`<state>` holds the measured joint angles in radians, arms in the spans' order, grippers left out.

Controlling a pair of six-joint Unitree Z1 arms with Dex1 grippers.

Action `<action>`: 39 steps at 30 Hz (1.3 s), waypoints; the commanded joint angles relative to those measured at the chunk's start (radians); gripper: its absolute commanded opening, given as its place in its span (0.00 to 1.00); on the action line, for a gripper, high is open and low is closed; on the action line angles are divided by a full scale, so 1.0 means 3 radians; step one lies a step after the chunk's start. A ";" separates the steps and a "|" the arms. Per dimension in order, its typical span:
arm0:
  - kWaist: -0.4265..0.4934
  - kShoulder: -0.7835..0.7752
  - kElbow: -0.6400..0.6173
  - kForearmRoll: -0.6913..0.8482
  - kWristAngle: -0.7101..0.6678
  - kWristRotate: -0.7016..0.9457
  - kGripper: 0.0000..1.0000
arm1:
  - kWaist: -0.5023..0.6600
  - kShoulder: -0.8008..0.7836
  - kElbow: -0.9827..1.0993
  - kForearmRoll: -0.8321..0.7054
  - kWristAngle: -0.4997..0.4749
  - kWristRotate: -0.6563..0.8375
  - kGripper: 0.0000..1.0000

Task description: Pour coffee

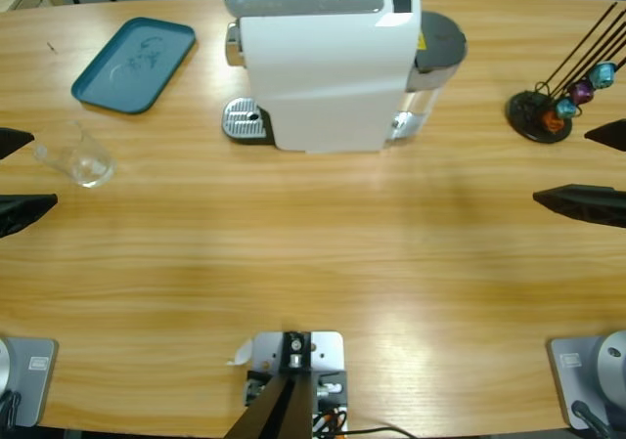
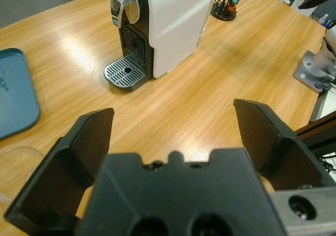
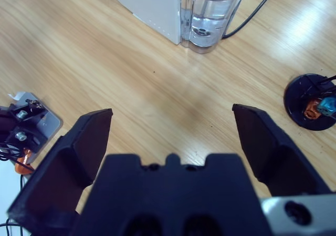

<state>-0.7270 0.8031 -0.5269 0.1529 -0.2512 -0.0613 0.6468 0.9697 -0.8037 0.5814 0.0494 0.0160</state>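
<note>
Grippers wait at opposite table edges — left gripper [image 2: 173, 136] and right gripper [image 3: 170, 133] both spread wide, holding nothing; small clear glass tumbler [image 1: 78, 155] sits far left near the teal plastic tray [image 1: 134, 65], coffee not discernible inside; left should approach level, gripping mid-wall — avoiding tipping.

Teal tray [image 1: 134, 65] left of table [image 1: 313, 263]; capsule rack [image 1: 548, 111] right.
</note>
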 commanded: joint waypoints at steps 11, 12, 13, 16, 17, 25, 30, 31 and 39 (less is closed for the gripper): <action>0.0032 0.0438 -0.0038 -0.0062 0.0132 -0.0202 1.00 | 0.0038 -0.0067 0.0112 -0.0021 0.0024 0.0008 1.00; 0.0059 0.0576 -0.0139 -0.0065 0.0121 -0.0334 1.00 | 0.0038 -0.0065 0.0112 -0.0021 0.0020 0.0008 1.00; 0.0095 0.0741 -0.0271 -0.0061 0.0079 -0.0461 1.00 | 0.0038 -0.0067 0.0112 -0.0021 0.0023 0.0008 1.00; 0.0297 0.1281 -0.0792 -0.0060 -0.0298 -0.0858 1.00 | 0.0038 -0.0077 0.0115 -0.0021 0.0024 0.0008 1.00; 0.0377 0.1474 -0.0975 -0.0060 -0.0491 -0.1007 1.00 | 0.0038 -0.0083 0.0117 -0.0021 0.0024 0.0008 1.00; 0.0542 0.2427 -0.1646 -0.0350 -0.1035 -0.2107 0.94 | 0.0038 -0.0096 0.0122 -0.0026 0.0030 0.0008 1.00; 0.0542 0.2773 -0.1902 -0.0351 -0.0968 -0.2210 0.94 | 0.0038 -0.0119 0.0127 -0.0031 0.0027 0.0008 1.00; 0.0542 0.2815 -0.1923 -0.0350 -0.0954 -0.2233 0.94 | 0.0038 -0.0117 0.0127 -0.0031 0.0026 0.0008 1.00; 0.0576 0.2953 -0.1884 -0.0346 -0.0950 -0.2227 0.91 | 0.0038 -0.0117 0.0127 -0.0036 0.0024 0.0023 1.00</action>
<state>-0.5746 1.6224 -1.1075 0.0567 -0.5372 -0.7339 0.6489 0.9535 -0.7991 0.5800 0.0494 0.0160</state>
